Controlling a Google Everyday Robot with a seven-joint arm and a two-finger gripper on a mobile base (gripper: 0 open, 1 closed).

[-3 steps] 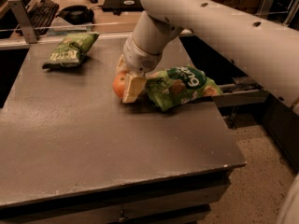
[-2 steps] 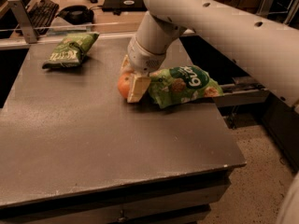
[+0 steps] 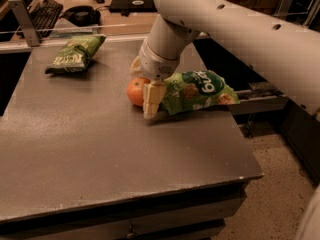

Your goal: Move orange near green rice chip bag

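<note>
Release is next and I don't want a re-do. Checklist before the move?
1. Right target: ok. The hand is at the green rice chip bag, not the olive bag at back left.
2. The orange near the bag: ok, right at its left end, by the hand.
3. Orange resting on the table: ok.
4. Bag fully on the table: not ok, its right end seems to overhang the edge.
</note>
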